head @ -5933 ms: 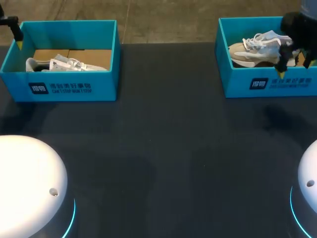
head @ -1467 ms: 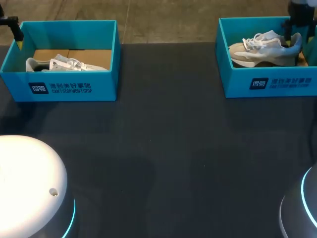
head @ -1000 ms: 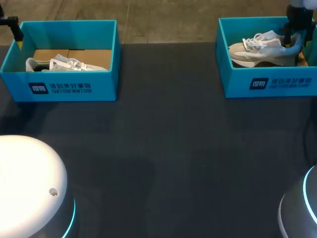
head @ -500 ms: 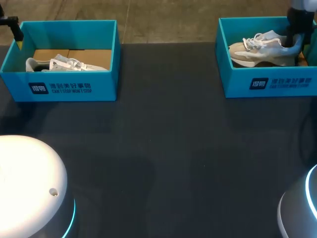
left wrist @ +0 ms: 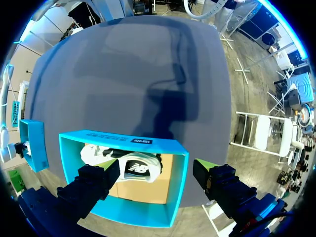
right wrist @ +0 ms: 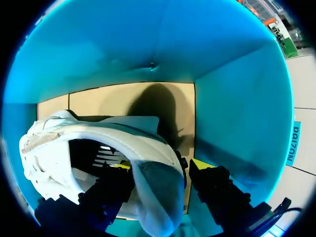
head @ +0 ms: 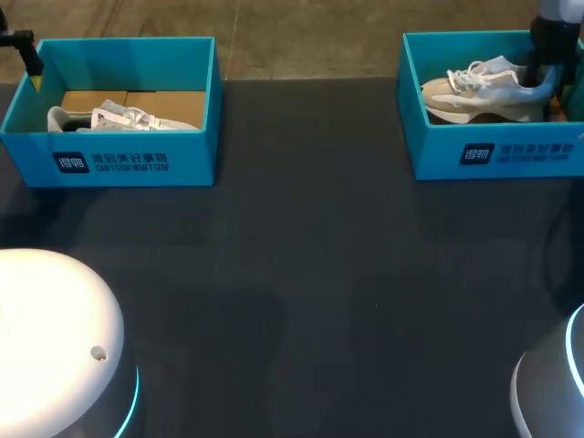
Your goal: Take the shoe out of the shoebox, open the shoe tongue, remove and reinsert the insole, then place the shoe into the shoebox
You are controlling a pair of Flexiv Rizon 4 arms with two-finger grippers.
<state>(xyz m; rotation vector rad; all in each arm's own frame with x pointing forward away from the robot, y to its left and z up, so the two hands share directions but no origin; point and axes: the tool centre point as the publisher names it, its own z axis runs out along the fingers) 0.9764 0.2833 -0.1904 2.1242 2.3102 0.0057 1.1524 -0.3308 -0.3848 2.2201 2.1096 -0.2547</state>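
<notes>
A white and beige shoe lies in the teal right shoebox, toe pointing left. My right gripper reaches down into this box at the heel. In the right wrist view one finger is inside the shoe and the other finger is behind the grey heel, not yet pressing on it. The right gripper is closing on the heel. My left gripper hangs open by the far left corner of the left shoebox. A second white shoe lies below the left gripper.
The left shoebox holds its own white shoe on a cardboard floor. Dark tabletop spreads between the two boxes. The white arm bases stand at the near corners.
Some seconds ago my right gripper hung in front of the box's front wall; it now sits inside the box around the heel. Over the last second the shoe and left arm stay still.
</notes>
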